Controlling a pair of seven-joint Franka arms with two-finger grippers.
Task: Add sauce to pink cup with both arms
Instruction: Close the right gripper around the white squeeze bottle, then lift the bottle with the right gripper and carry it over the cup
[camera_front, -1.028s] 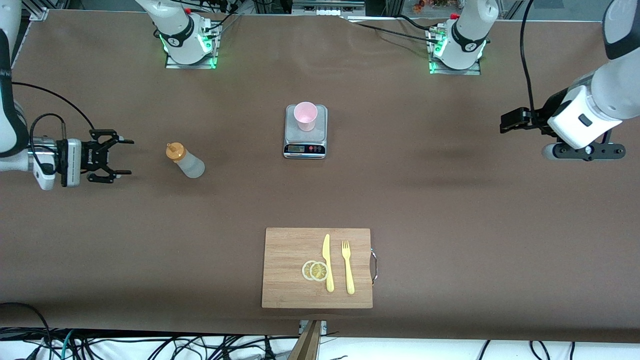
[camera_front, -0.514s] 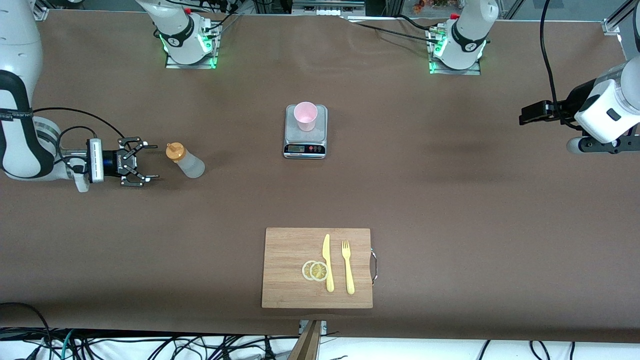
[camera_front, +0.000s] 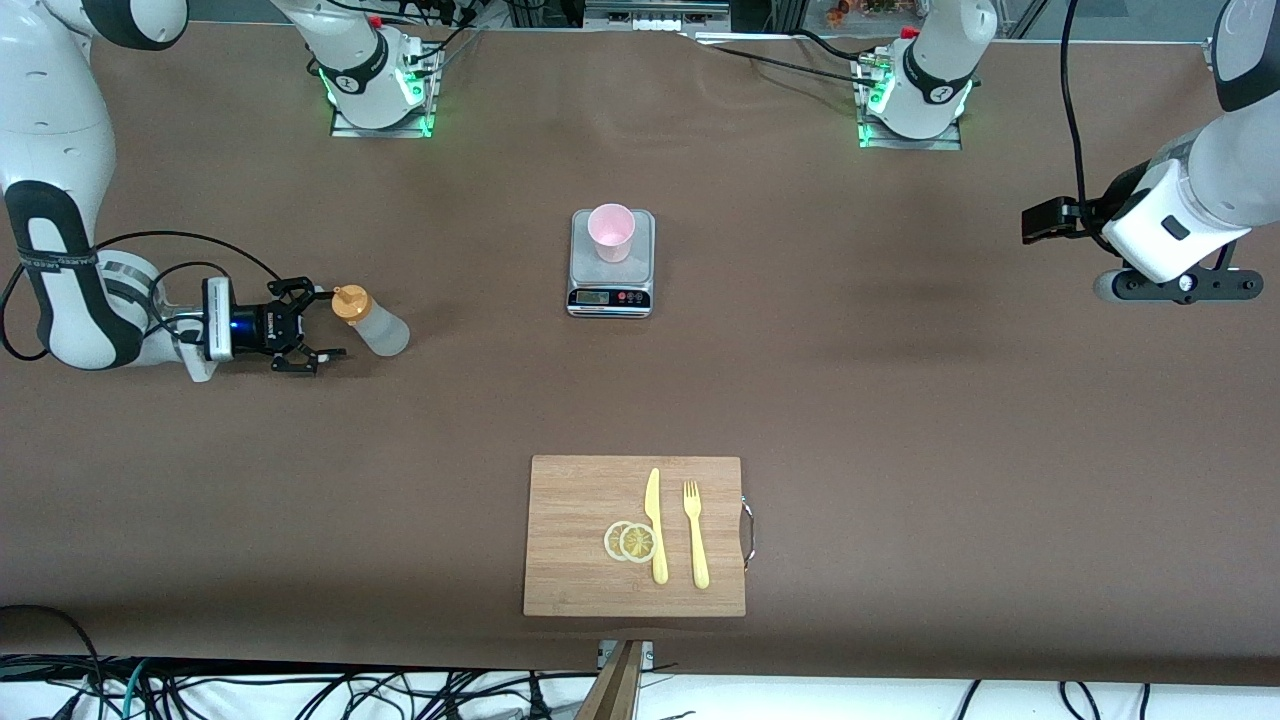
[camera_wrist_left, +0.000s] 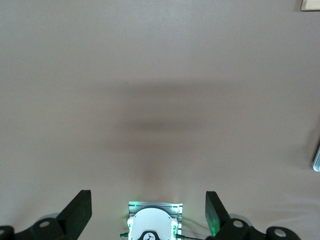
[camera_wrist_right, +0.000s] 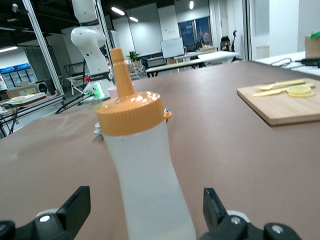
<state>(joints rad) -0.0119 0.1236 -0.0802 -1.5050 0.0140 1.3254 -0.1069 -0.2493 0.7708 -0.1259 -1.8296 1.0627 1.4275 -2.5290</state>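
The right gripper (camera_front: 322, 327) has its fingers (camera_wrist_right: 75, 205) spread wide. They sit low over the bench (camera_front: 900, 400), just short of the sauce (camera_front: 371, 320). The fingers do not squeeze the bottle; it is not yet between them. The sauce stands up on the bench, toward the right arm's end, with its orange cap (camera_wrist_right: 131, 112) on top. The right arm reaches in low from that end of the bench.

The left gripper (camera_wrist_left: 148, 212) also has its fingers (camera_wrist_left: 77, 210) spread wide. They hold nothing. It hangs in the air over the bare bench, at the left arm's end, and waits there.

The pink cup (camera_front: 611, 232) stands on a grey scale (camera_front: 611, 285) in the middle of the bench, well apart from the sauce. Nearer to the front camera lies a wooden board (camera_front: 570, 540). On it are two lemon slices (camera_front: 630, 541), a yellow knife (camera_front: 655, 525) and a yellow fork (camera_front: 696, 533).
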